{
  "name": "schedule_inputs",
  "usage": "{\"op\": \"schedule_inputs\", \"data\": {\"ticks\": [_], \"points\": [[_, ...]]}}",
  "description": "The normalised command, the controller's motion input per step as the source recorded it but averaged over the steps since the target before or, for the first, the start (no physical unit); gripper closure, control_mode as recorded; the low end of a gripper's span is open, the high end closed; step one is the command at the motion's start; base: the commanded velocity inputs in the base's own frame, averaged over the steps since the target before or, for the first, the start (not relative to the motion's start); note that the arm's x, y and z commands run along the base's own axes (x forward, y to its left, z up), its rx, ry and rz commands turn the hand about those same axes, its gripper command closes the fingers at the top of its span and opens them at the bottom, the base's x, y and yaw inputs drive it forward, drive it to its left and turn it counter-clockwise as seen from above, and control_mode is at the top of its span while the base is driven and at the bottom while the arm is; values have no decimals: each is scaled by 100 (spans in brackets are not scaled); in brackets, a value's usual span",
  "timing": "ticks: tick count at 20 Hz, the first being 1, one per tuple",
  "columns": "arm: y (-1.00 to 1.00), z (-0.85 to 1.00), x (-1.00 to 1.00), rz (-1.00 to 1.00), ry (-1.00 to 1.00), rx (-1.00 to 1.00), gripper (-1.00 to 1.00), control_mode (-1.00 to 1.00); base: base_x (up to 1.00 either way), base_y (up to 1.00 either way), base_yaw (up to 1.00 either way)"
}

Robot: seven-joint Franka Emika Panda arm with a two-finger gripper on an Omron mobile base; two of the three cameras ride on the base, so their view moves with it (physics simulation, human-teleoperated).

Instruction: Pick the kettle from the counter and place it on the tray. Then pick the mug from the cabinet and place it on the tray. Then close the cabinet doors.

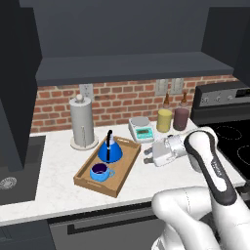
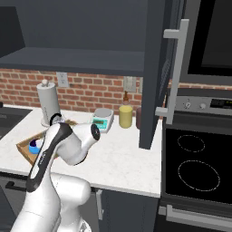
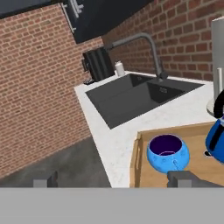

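End effector (image 1: 146, 159) hovers fully open and empty over the white marble-look counter (image 1: 58, 190), just beside the shallow light-brown wooden tray (image 1: 119, 176). Both the bright blue cone-shaped kettle (image 1: 110, 151) and the round blue mug (image 1: 99, 172) stand upright on the tray.

Left base view looked down from behind-left over worktop (image 1: 141, 180); right base view from behind-right, same worktop, tray (image 1: 122, 177) shared. Hand view sat close, low over tray edge, facing sink (image 3: 131, 98).
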Motion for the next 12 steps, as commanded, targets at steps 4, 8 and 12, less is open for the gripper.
{"op": "schedule_inputs", "data": {"ticks": [4,8,12], "points": [[-40,1,-71,-2,-24,4,-100,-100,0,0,0],[-64,42,-52,-14,-21,4,-100,-100,0,0,0],[-64,59,-34,-15,-18,3,-100,-100,0,0,0]]}}
